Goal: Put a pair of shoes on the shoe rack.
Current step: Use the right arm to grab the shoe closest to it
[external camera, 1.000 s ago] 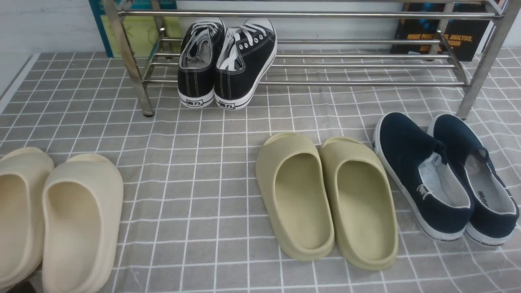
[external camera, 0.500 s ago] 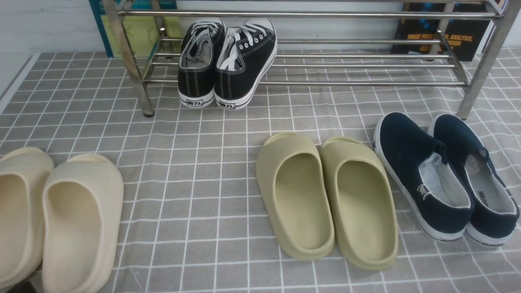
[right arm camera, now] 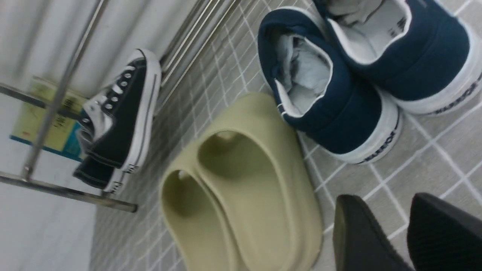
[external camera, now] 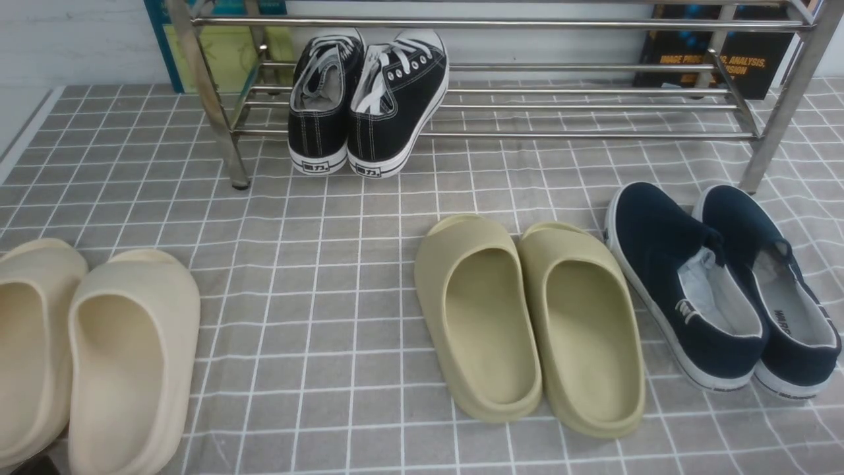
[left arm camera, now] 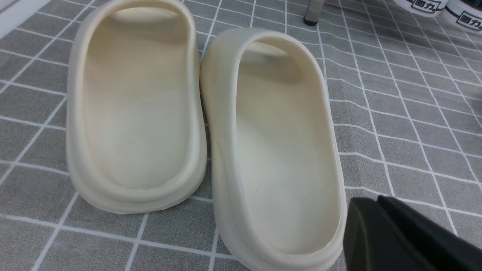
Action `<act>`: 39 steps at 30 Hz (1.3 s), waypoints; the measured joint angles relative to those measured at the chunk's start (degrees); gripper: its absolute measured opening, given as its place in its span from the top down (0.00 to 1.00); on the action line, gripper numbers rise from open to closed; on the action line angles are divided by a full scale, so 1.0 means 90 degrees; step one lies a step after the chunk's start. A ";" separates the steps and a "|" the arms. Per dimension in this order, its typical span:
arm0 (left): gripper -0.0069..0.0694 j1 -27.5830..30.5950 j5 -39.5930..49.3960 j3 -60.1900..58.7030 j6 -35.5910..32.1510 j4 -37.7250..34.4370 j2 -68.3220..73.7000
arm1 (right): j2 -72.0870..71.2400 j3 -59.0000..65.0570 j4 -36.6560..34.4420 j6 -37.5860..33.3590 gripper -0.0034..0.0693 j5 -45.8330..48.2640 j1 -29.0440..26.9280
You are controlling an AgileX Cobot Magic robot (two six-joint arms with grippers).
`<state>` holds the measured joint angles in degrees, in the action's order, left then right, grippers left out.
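Note:
The pair of navy slip-on shoes stands side by side on the cloth at the right, the left shoe (external camera: 653, 244) and the right shoe (external camera: 742, 227), heels toward me, just in front of the chrome shoe rack (external camera: 560, 135). Neither gripper shows in the front view. In the right wrist view my right gripper (right arm camera: 382, 205) is open and empty, its fingers apart, near the heel of the nearer navy shoe (right arm camera: 339, 116); the other navy shoe (right arm camera: 418, 64) lies beside it. My left gripper (left arm camera: 376, 203) is shut and empty beside the cream slides (left arm camera: 278, 150).
Black lace-up sneakers (external camera: 369, 99) lean on the rack's left part. Olive slides (external camera: 527, 316) lie at the middle, just left of the navy shoes. Cream slides (external camera: 99, 349) lie at the near left. Books (external camera: 719, 59) stand behind the rack. A grey checked cloth (external camera: 316, 264) covers the table.

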<state>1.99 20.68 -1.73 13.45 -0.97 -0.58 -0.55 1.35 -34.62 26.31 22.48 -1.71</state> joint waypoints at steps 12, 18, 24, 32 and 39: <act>0.86 0.0000 0.0000 0.0000 0.0000 0.0000 0.0000 | 0.0000 0.0012 -0.0077 -0.0246 0.62 -0.0211 0.0000; 0.84 0.0000 0.0000 0.0000 0.0000 0.0000 0.0000 | 0.0000 -0.0465 -0.0014 -0.1668 0.63 -0.0097 0.0000; 0.83 0.0000 0.0000 0.0000 0.0000 0.0000 0.0000 | 0.1089 -0.2357 0.1472 -0.2687 0.88 0.1037 0.0000; 0.82 0.0000 0.0000 0.0000 0.0000 0.0000 0.0000 | 0.4047 -0.5208 0.3917 -0.2924 0.96 0.3783 0.0010; 0.81 0.0000 0.0000 0.0000 0.0000 0.0000 0.0000 | 0.5796 -0.5776 0.3847 -0.3011 0.95 0.4361 0.0958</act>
<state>1.99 20.68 -1.73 13.45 -0.97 -0.58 51.61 -50.63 0.00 -0.78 61.72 6.92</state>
